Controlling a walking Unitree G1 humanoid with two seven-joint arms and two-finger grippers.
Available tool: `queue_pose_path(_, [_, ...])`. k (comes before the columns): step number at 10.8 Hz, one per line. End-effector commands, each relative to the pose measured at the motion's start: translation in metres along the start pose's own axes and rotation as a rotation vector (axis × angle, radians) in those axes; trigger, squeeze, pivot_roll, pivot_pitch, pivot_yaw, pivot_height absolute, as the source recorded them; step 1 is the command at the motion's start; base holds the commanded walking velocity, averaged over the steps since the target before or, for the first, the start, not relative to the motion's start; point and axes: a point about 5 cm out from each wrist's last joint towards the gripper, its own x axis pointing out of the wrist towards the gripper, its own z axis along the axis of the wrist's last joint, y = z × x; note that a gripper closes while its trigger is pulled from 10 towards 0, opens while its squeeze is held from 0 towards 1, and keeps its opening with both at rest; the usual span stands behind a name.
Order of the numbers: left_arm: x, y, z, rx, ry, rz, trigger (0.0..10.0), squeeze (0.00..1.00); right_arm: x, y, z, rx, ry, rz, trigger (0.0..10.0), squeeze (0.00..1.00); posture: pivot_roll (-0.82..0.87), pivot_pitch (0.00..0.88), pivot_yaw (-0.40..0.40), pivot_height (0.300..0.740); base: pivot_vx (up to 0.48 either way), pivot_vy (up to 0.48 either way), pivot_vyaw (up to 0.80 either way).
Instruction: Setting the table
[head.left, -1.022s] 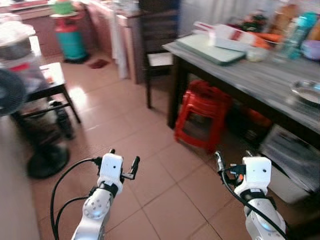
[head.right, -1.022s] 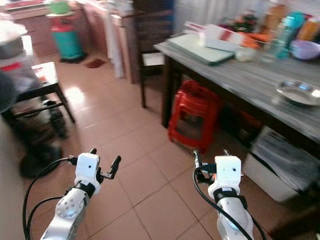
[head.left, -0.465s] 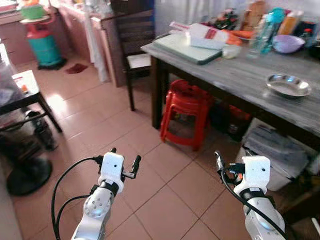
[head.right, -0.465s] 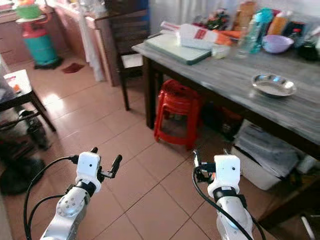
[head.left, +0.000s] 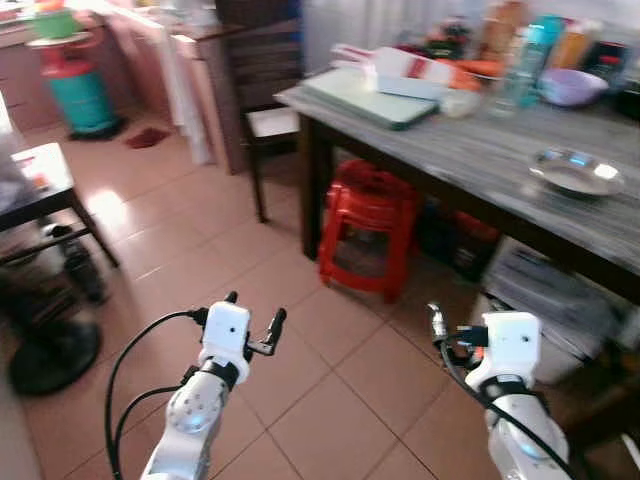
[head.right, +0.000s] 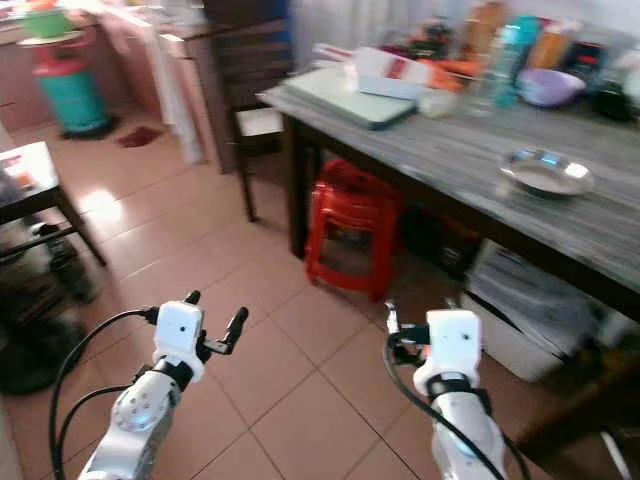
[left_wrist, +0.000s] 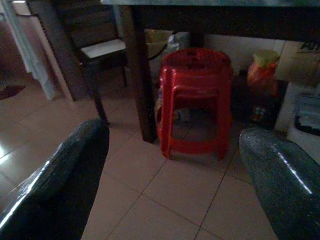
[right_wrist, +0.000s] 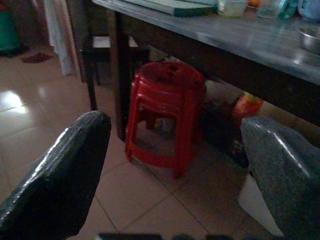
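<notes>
A grey-topped table (head.left: 480, 150) on dark legs stands ahead to my right. On it lie a steel plate (head.left: 575, 170), a purple bowl (head.left: 570, 87), a green board (head.left: 370, 98) and several bottles at the back. Both arms are held at about table height over the tiled floor, short of the table. My left gripper (head.left: 255, 308) is open with nothing between its fingers (left_wrist: 60, 185). My right gripper (head.left: 465, 318) is also open and empty, its fingers (right_wrist: 55, 175) wide apart. Both wrist views look under the table at a red stool (left_wrist: 195, 100).
The red plastic stool (head.left: 370, 225) and a plastic box (head.left: 555, 300) sit under the table. A dark chair (head.left: 265, 100) stands at the table's far end. To the left are a low black table (head.left: 40, 190), a fan base (head.left: 50, 350) and a teal gas cylinder (head.left: 75, 85).
The camera has swung to the right, bringing the table and steel plate further into view. Both arms keep the same pose, with the grippers open as before.
</notes>
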Motion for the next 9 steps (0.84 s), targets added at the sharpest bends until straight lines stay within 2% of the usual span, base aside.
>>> queue_pose_path(1, [-0.0019, -0.0023, 0.0008, 0.003, -0.009, -0.025, 10.0, 0.00, 0.0001, -0.0007, 0.0009, -0.001, -0.005, -0.008, 10.0, 0.00, -0.01, 0.000, 0.046, 0.740, 0.266, 0.000, 0.00])
queue_pose_path(4, [-0.0033, -0.0037, 0.0026, -0.001, -0.020, -0.053, 10.0, 0.00, -0.0001, -0.0004, -0.0007, 0.003, 0.001, -0.011, 10.0, 0.00, -0.01, 0.000, 0.050, 0.740, 0.388, 0.000, 0.00])
queue_pose_path(9, [-0.0032, -0.0047, 0.0039, -0.008, -0.023, -0.067, 10.0, 0.00, 0.0005, -0.0002, -0.0013, 0.006, 0.003, -0.011, 10.0, 0.00, -0.01, 0.000, 0.051, 0.740, 0.404, 0.000, -0.48])
